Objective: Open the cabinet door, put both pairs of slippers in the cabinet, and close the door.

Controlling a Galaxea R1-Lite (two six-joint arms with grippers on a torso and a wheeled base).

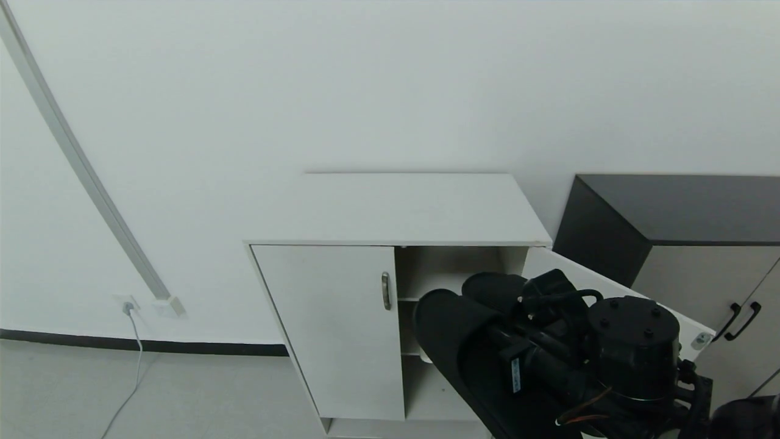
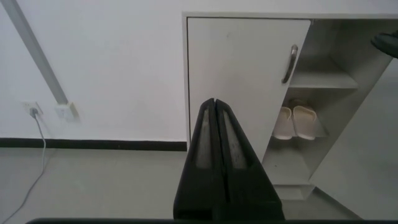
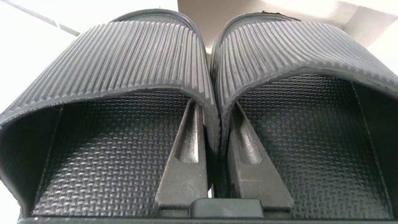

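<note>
Right tool [image 3: 213, 124] clamps the black slippers [image 3: 137, 68], one finger inside each, before the open cabinet [image 1: 426, 207]; left tool [image 2: 214, 106] fingers pressed together.

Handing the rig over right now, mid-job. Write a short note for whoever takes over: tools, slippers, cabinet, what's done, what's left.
Left tool: shut, empty, facing the cabinet and its closed left door.
Right tool: shut on the black slippers, pinching their inner walls together, in front of the open right side.
Light slippers: side by side on the middle shelf.
Done: right door swung open, light pair stored.
Left: set the black pair on a shelf, release, close the right door.
</note>
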